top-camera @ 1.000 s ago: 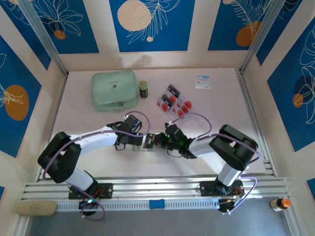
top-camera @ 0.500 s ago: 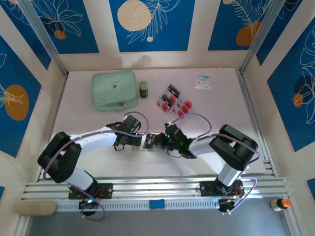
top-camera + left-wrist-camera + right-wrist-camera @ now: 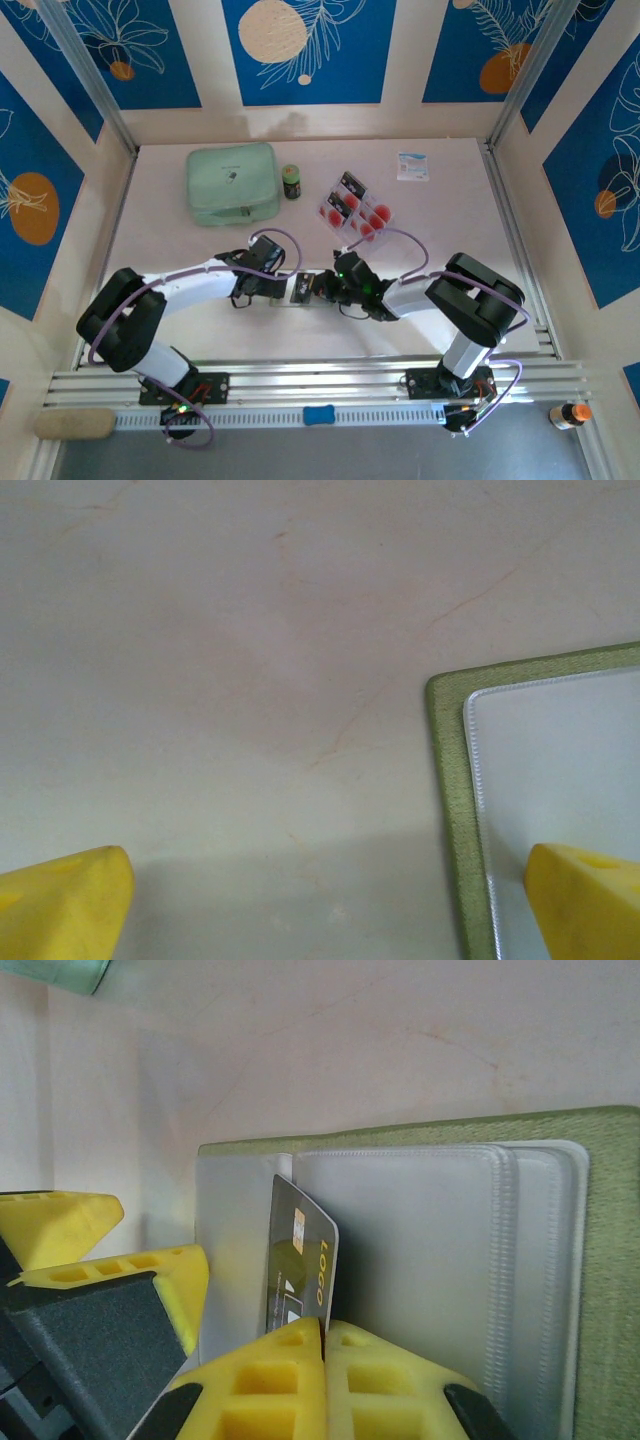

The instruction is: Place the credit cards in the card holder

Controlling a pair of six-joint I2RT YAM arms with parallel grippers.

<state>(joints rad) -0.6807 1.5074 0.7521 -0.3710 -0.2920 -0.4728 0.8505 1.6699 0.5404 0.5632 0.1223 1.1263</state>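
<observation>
The olive-green card holder (image 3: 440, 1128) (image 3: 296, 297) lies open on the table between the two grippers, its clear sleeves (image 3: 420, 1240) facing up. My right gripper (image 3: 325, 1332) is shut on a dark credit card (image 3: 300, 1255) with a gold chip, held on edge with its far end against the sleeves. My left gripper (image 3: 330, 905) stands open at the holder's corner (image 3: 450, 780), one fingertip (image 3: 585, 900) over the sleeve and the other (image 3: 65, 905) over bare table. Clear plastic packs with red round shapes lie further back.
A mint-green zip case (image 3: 232, 183) sits at the back left with a small dark bottle (image 3: 291, 181) beside it. A white packet (image 3: 412, 166) lies at the back right. Both arms crowd the middle near the front edge.
</observation>
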